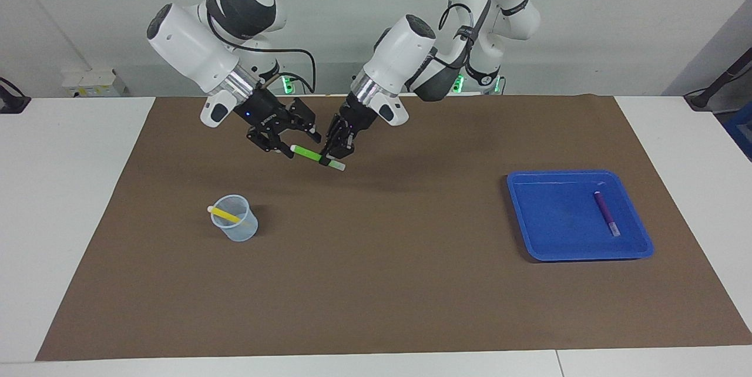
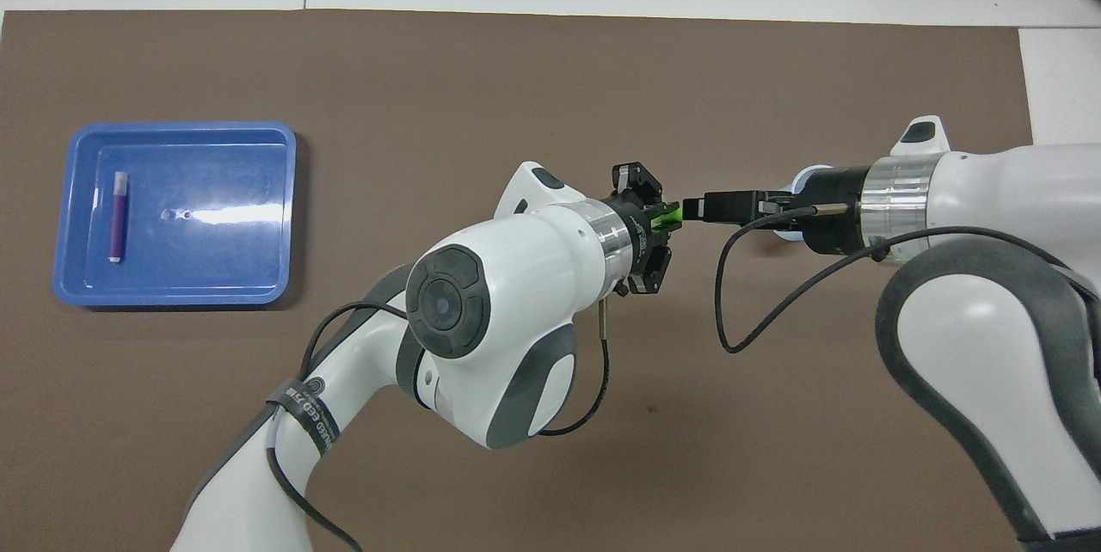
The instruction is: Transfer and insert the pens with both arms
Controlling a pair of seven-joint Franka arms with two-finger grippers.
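Facing view: three pens [image 1: 312, 156], one cup [image 1: 235, 226], one tray [image 1: 578, 215].

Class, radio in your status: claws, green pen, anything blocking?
Left claw shut on green pen, above mat. Right claw open around pen's free end, not yet gripping. Nothing in the way.

1. The facing camera is looking down from high across the table [image 1: 376, 359] toward the two arms, taking in the whole brown mat [image 1: 411, 283].
2. The overhead camera is looking steeply down from above the arms, sitting closer.
3. Both are sharing the mat and blue tray [image 1: 529, 248].
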